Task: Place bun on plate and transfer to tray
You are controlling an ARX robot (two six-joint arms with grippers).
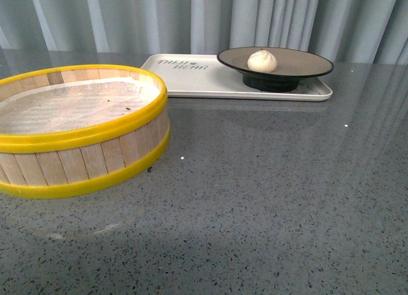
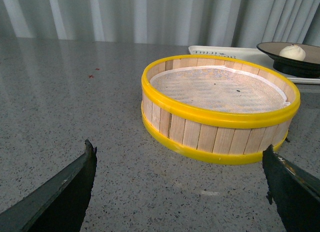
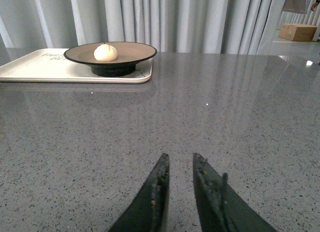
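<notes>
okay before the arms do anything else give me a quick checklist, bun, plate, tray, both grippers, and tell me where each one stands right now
1. Bun on the plate: ok, it sits left of the plate's centre.
2. Plate on the tray: ok, its black foot stands on the tray's right end, away from the lettering.
3. Steamer basket empty of buns: ok, only its white liner with a few dark specks shows.
4. Left gripper free: ok, fingers wide apart, nothing between them, short of the steamer basket.
5. Right gripper free: ok, holding nothing; fingers nearly together with a narrow gap, over bare table.
6. Plate fully inside the tray rim: cannot tell, its wide rim hides the far edge.
</notes>
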